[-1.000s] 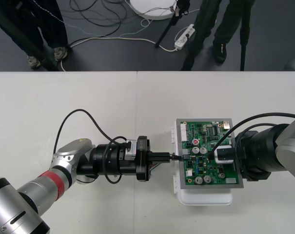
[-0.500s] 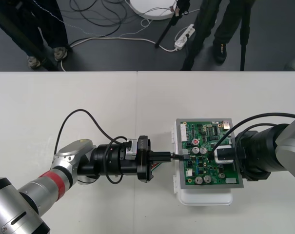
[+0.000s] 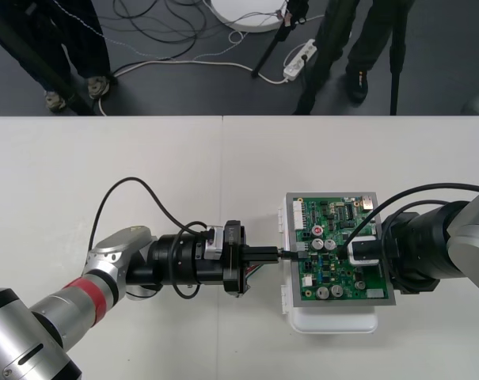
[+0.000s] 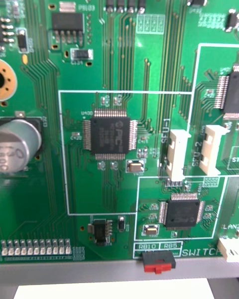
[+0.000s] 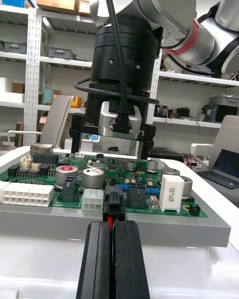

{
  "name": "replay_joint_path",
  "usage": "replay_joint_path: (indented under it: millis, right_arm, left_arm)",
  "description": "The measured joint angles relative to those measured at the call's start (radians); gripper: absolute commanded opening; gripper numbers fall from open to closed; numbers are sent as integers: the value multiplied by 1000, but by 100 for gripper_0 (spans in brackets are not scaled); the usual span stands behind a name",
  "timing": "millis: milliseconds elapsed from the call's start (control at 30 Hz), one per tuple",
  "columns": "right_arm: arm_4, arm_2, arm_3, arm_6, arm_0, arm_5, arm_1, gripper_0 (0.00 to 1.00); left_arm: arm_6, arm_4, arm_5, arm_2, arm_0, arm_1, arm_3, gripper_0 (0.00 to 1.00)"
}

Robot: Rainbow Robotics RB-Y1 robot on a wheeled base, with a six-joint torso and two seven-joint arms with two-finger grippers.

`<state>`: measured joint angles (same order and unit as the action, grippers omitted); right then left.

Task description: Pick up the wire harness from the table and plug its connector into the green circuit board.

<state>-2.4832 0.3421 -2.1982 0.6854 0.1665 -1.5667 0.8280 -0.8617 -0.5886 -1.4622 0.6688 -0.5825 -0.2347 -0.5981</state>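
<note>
The green circuit board (image 3: 338, 249) lies on its white base (image 3: 334, 323) at the table's right. My left gripper (image 3: 277, 253) reaches in level from the left, its tips at the board's left edge. In the left wrist view its black fingers (image 5: 127, 259) are shut on the harness. A red wire (image 5: 108, 220) runs between them, and the black plug (image 5: 113, 203) sits right at the board's edge (image 5: 149, 213). I cannot tell whether it is seated. My right gripper (image 5: 110, 152) hovers over the board, fingers apart, holding nothing. The right wrist view looks straight down on the board (image 4: 119, 129).
Loose harness wires (image 3: 251, 273) hang under my left gripper. The left arm's black cable (image 3: 120, 194) loops over the table. My right arm (image 3: 437, 249) covers the board's right edge. The table's far edge (image 3: 223, 117) borders dark floor with cables.
</note>
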Motion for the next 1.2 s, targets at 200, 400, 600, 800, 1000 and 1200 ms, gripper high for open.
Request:
replay_joint_path:
  millis: [200,400,600,800,1000,1200]
  right_arm:
    - [-1,0,0,0,0,0,0,100]
    - [-2,0,0,0,0,-1,0,100]
    - [-2,0,0,0,0,-1,0,100]
    - [-2,0,0,1,0,-1,0,100]
    - [-1,0,0,8,0,-2,0,100]
    - [2,0,0,31,0,-4,-1,100]
  left_arm:
    - [0,0,0,0,0,4,0,0]
    - [-1,0,1,0,-1,5,0,0]
    - [-39,0,5,0,-1,5,1,0]
    - [-108,0,6,0,-1,5,1,0]
    - [-117,-4,10,0,-1,5,1,0]
    - [-117,-8,22,0,-3,13,1,0]
